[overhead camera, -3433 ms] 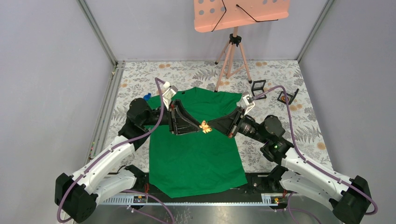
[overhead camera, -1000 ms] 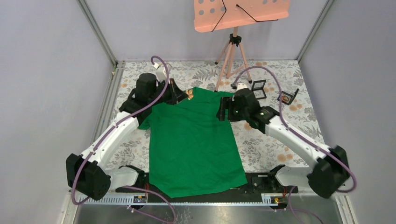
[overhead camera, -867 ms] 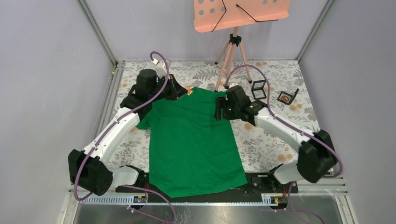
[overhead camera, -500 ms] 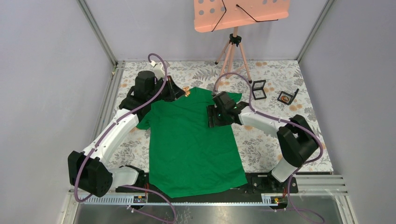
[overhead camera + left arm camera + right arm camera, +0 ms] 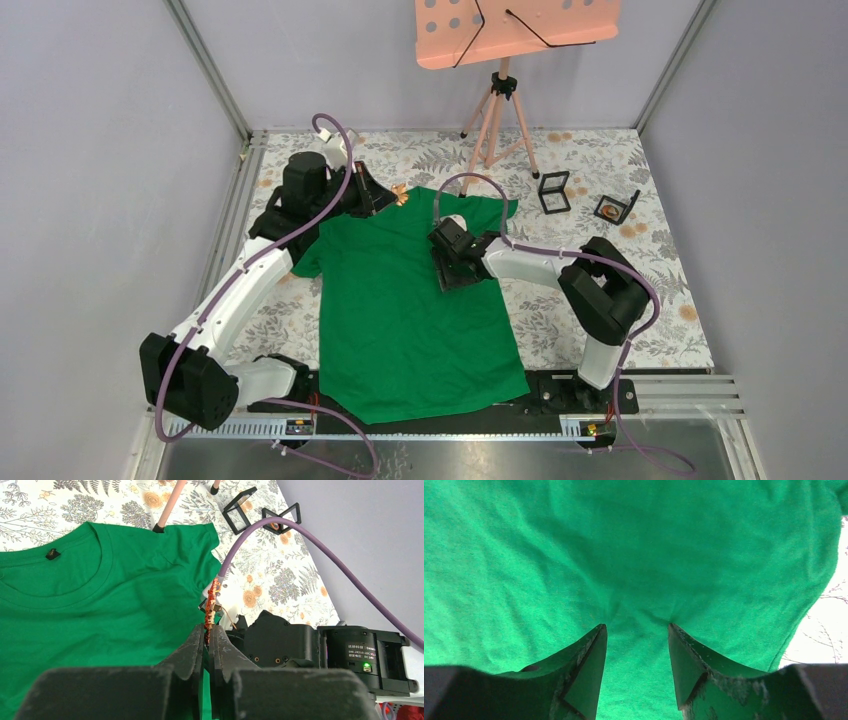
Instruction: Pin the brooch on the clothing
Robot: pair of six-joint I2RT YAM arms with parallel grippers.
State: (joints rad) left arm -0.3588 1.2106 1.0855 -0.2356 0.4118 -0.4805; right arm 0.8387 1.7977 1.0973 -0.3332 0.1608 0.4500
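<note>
Left tool (image 5: 207,632) is pressed together on the brooch (image 5: 210,611), a thin gold-and-orange piece held up over the neck of the green T-shirt (image 5: 415,320). The brooch is seen edge-on, so its shape cannot be made out. A small dark tag (image 5: 51,554) is sewn inside the neck; no writing on it can be read. White print on a black motor housing (image 5: 365,652) can be read only in part. The right tool (image 5: 636,627) is set half spread, its fingertips (image 5: 596,635) pressed onto the shirt's right chest, where fabric is puckered between them. The cloth is not yet gripped. The shirt is laid flat on the floral counter (image 5: 600,300), neck to the far side.
</note>
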